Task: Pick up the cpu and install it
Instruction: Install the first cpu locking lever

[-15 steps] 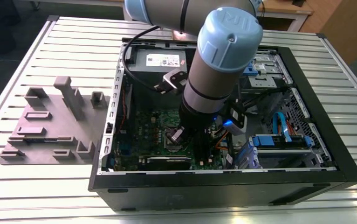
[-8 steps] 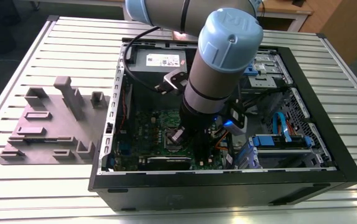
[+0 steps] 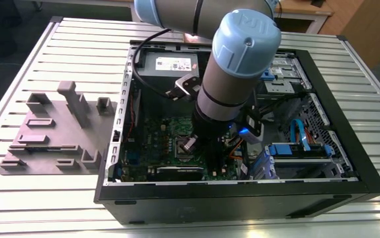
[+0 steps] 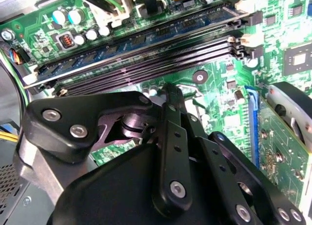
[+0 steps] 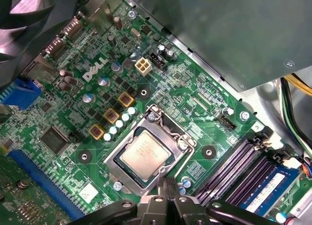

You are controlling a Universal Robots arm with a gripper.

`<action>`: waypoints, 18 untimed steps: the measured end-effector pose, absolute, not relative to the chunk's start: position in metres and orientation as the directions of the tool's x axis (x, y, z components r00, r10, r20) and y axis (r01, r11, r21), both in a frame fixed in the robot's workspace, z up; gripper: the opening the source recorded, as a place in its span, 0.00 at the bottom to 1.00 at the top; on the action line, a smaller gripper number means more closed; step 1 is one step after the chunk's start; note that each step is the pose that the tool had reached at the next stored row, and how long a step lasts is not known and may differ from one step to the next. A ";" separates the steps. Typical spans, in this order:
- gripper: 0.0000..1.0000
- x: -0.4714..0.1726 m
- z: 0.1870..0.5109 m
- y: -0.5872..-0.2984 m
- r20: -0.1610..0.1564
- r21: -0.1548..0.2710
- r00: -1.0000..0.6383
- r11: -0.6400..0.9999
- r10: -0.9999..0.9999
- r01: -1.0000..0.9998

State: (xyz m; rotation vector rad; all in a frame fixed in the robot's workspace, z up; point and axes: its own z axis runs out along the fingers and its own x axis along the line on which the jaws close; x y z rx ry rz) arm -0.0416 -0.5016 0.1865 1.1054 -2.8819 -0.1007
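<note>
CPU (image 5: 145, 153) first: in the first wrist view it lies flat inside the metal-framed socket (image 5: 184, 144) on the green motherboard (image 5: 58, 112), lower centre of the frame, its silvery top bare. My gripper (image 5: 167, 185) sits just below it at the bottom edge, fingertips drawn together and gripping nothing, not touching the chip.

In the second wrist view I see the black linkage filling the lower half, the gripper (image 4: 173, 95) coming to a closed point over the board, with the memory slots (image 4: 146, 64) running across the upper half.

In the exterior view, my arm (image 3: 233, 74) reaches down into the open computer case (image 3: 348, 148) at frame centre; the grey plastic tray (image 3: 37, 148) rests on the slatted table (image 3: 44, 203) at left.

I judge the chip seated and the fingers let go; what remains seems to be checking its seating and securing the socket frame, which calls for careful, light contact.
</note>
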 end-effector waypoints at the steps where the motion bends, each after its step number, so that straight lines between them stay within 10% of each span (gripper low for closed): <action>1: 0.10 -0.041 0.187 -0.502 0.026 0.080 -0.742 0.741 -0.670 -0.667; 18: 0.10 -0.041 0.193 -0.505 0.018 0.088 -0.734 0.733 -0.679 -0.675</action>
